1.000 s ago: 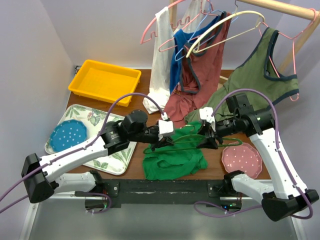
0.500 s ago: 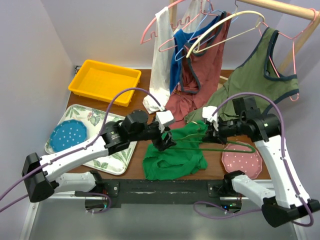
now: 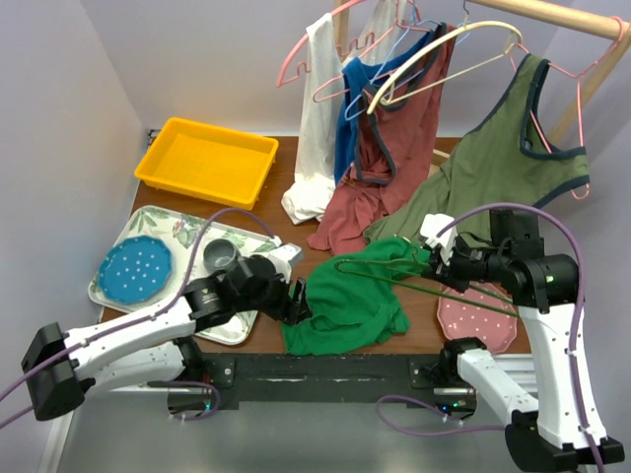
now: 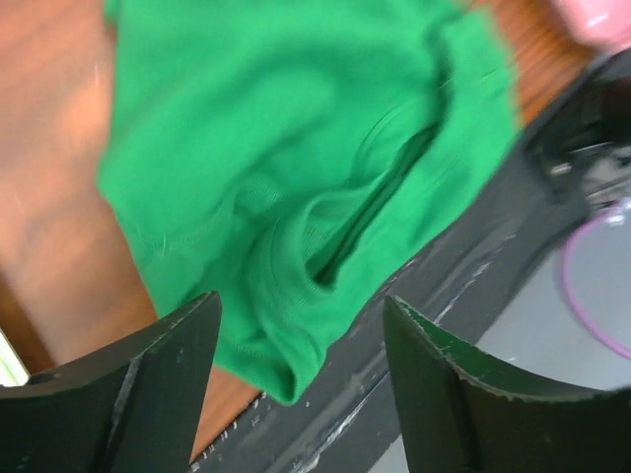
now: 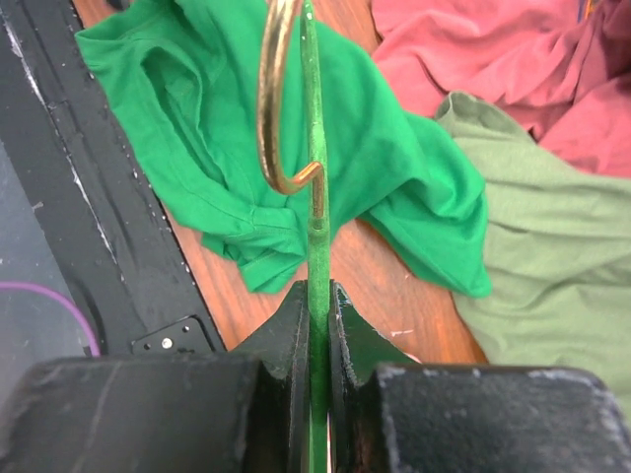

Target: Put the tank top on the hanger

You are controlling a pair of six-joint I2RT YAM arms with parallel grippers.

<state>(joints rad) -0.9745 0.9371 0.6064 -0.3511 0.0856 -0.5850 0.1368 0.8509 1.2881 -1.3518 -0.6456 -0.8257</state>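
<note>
The bright green tank top (image 3: 350,307) lies crumpled on the table near the front edge, its upper part beneath the hanger (image 3: 385,276). That hanger is a thin dark-green wire, held level above the fabric. My right gripper (image 3: 441,266) is shut on its wire (image 5: 314,177) just under the brass-coloured hook (image 5: 271,99), with the jaws (image 5: 317,296) pressed flat on it. My left gripper (image 3: 296,301) stands open at the top's left edge. In the left wrist view its fingers (image 4: 187,335) straddle a fold of the tank top (image 4: 296,148) without gripping it.
Behind the arms a rail carries a rust-red top (image 3: 385,148), an olive top (image 3: 503,158), a white garment (image 3: 317,128) and a cream hanger (image 3: 444,49). A yellow bin (image 3: 205,161), a floral tray (image 3: 148,232) with a blue plate (image 3: 134,268) and grey cup (image 3: 219,256) sit left. A pink plate (image 3: 483,315) lies right.
My left gripper has opened, let go and dropped back toward the near left. My right gripper has shut on the hanger and drawn it rightward, leaving the tank top where it lay.
</note>
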